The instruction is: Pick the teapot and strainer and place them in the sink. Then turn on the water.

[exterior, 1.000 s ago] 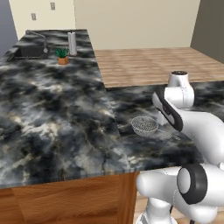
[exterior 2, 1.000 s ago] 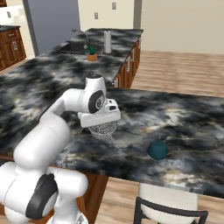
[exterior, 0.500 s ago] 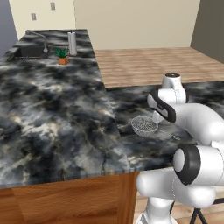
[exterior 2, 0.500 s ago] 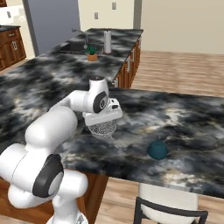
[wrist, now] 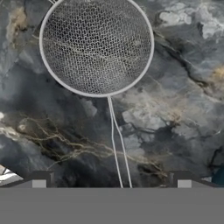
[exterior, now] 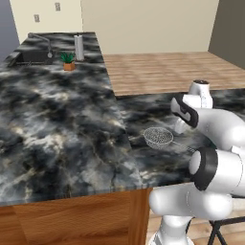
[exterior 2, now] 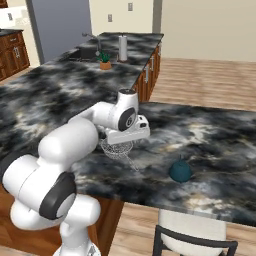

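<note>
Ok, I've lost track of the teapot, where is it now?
In the right base view the teapot sits on the dark marble counter near its front edge, to the right of the strainer and apart from it.

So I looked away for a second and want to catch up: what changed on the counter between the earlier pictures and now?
Only the arm moved: its elbow swung forward and up, and the gripper settled closer over the strainer, jaws open astride its handle, gripping nothing. The strainer, the teapot, the potted plant and the far sink stayed put on the counter.
</note>
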Available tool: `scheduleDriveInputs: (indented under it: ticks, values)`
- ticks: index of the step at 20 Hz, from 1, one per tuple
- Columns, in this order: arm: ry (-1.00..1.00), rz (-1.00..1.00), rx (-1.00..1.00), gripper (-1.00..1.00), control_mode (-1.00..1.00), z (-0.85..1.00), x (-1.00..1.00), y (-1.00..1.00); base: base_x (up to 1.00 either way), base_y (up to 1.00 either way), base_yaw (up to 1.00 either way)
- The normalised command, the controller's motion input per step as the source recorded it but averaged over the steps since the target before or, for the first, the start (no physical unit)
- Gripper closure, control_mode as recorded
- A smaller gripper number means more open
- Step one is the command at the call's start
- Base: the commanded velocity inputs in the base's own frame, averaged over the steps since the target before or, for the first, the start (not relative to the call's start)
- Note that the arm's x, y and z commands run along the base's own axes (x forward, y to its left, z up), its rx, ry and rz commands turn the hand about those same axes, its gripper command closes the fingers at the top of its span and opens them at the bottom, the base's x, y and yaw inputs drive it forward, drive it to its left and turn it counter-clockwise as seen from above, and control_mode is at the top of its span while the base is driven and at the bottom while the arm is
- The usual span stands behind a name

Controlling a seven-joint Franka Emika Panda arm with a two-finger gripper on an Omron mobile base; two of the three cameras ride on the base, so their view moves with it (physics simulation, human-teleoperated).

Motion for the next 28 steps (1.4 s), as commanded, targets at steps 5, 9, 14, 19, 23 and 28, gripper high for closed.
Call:
scheduleDriveInputs:
  ticks: [5,9,14,19,23,28]
  values:
    - [0.00,0.00,0.09,-1.00,-1.00,-0.25,0.07,-0.03,0.00,0.00,0.00]
    - [0.00,0.00,0.08,-1.00,-1.00,-0.26,0.10,0.00,0.00,0.00,0.00]
    - [0.12,0.00,0.02,-1.00,-1.00,-0.13,0.20,0.00,0.00,0.00,0.00]
    - [0.16,0.00,0.00,-1.00,-1.00,-0.16,0.25,0.00,0.00,0.00,0.00]
    - [0.10,0.00,0.00,-1.00,-1.00,-0.19,0.16,0.00,0.00,0.00,0.00]
    - [0.02,0.00,0.01,-1.00,-1.00,-0.20,0.05,0.00,0.00,0.00,0.00]
